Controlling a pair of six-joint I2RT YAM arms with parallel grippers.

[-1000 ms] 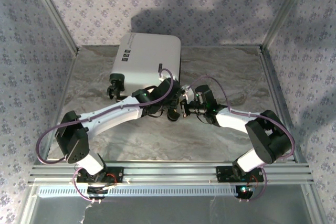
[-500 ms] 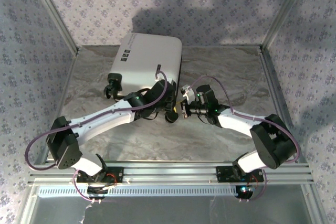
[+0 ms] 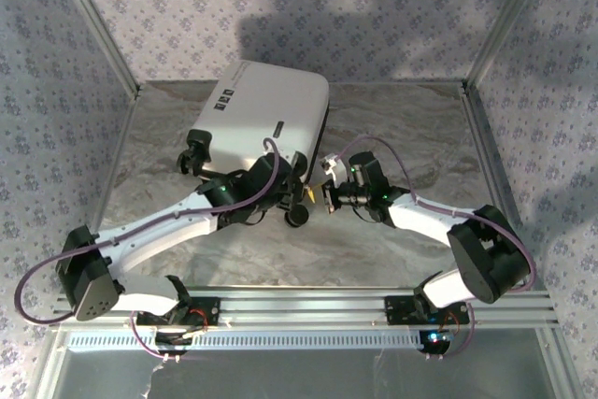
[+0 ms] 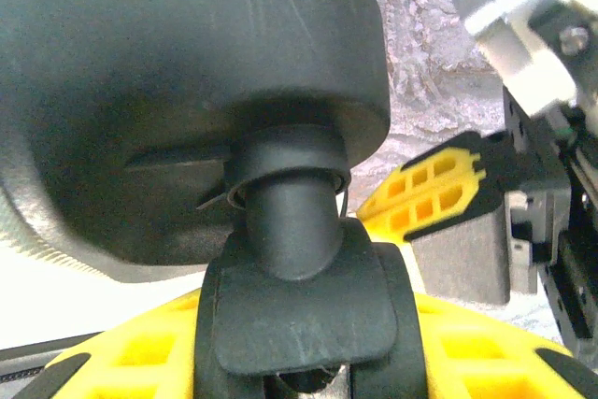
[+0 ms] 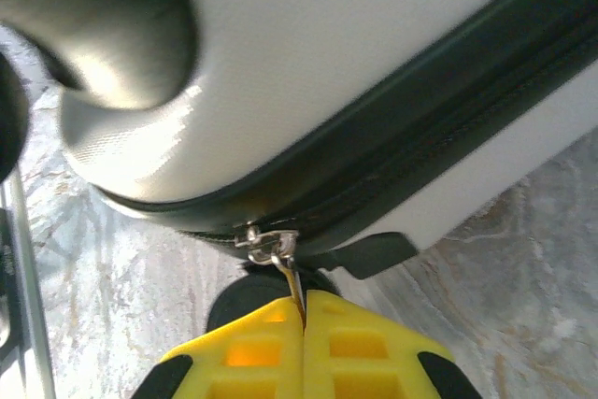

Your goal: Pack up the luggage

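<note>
White shell: the luggage (image 3: pixel 271 109) lies flat on the grey marbled tabletop (image 3: pixel 402 128), lid down on the base. Its wheeled end faces the arm bases and it sits a little askew.
Black labels: a small row (image 3: pixel 224 97) on the luggage's top face, toward its far left corner.
Left gripper (image 4: pixel 304 366): at the luggage's near right corner, jaws part-way apart. The yellow fingers (image 4: pixel 140 352) sit against either side of the caster wheel (image 4: pixel 299 306), and it has hold of that wheel.
Caster wheel: black, on a short stem under the dark rounded corner mount of the luggage.
Second wheel (image 3: pixel 196 154): black, at the luggage's near left corner.
Right gripper (image 5: pixel 304 310): just right of the luggage's near right corner, jaws fully closed, yellow tips meeting on the thin tab of the zipper pull (image 5: pixel 271 245).
Zipper pull: silver metal, hanging from the black zipper band (image 5: pixel 420 128) where it rounds the luggage's corner.
Spacing: both grippers are near each other beside that corner, not touching.
</note>
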